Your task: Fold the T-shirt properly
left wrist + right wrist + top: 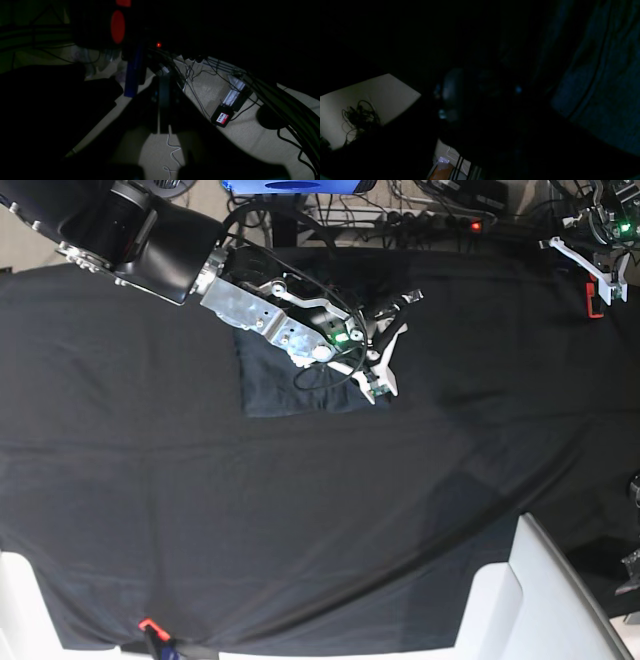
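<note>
The T-shirt (285, 385) lies folded into a small dark slate rectangle on the black table cloth, left of centre in the base view. Its bluish knit (597, 85) fills the right side of the dim right wrist view. My right gripper (392, 352) hangs over the shirt's right edge with its white fingers (384, 383) apart; whether cloth lies between them is hidden. My left gripper (598, 278) is at the far right corner beyond the table's edge, away from the shirt. In the left wrist view its dark fingers (163, 105) press together above the floor, holding nothing.
The black cloth (320, 510) covers the whole table. White furniture parts (530, 600) stand at the near right edge, and a red clamp (148, 626) is at the near left. A power strip (470, 222) and cables lie behind the table. A labelled black box (222, 118) sits on the floor.
</note>
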`<state>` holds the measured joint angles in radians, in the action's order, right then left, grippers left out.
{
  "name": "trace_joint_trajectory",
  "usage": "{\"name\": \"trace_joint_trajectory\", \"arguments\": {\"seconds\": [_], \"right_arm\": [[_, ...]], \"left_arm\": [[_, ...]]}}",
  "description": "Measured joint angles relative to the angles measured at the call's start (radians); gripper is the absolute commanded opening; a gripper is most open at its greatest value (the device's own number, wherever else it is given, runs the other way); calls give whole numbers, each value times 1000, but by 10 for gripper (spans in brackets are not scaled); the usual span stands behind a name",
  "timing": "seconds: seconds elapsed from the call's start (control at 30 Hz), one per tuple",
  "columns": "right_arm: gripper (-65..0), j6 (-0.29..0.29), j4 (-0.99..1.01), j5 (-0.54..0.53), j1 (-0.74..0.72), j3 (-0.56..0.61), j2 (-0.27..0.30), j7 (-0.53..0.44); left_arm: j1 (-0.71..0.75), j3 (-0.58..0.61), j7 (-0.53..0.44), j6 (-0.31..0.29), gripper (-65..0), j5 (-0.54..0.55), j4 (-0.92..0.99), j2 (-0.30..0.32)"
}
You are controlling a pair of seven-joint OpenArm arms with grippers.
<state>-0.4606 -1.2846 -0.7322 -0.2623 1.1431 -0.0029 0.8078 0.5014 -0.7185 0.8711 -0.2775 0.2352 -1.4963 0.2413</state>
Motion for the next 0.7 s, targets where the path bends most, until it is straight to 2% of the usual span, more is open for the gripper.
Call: {"name": "trace_joint_trajectory", "arguments": {"seconds": [0.1, 0.23, 0.4, 0.6, 0.7], "right_arm": [[-554, 0, 0, 0, 0, 0, 0, 0], [-561, 0, -3, 0, 0, 0, 0, 1], [-636, 0, -4, 0, 0, 0, 0, 4], [-647, -2, -90, 0, 3, 0, 5, 8], [-647, 4, -119, 0, 2, 0, 0, 58]], "left_arm": [[0, 0, 0, 0, -650, 0, 0, 0], [0, 0, 0, 0, -650, 0, 0, 0], [0, 0, 0, 0, -650, 0, 0, 0], [0, 0, 0, 0, -650, 0, 0, 0], [0, 0, 0, 0, -650, 0, 0, 0]]}}
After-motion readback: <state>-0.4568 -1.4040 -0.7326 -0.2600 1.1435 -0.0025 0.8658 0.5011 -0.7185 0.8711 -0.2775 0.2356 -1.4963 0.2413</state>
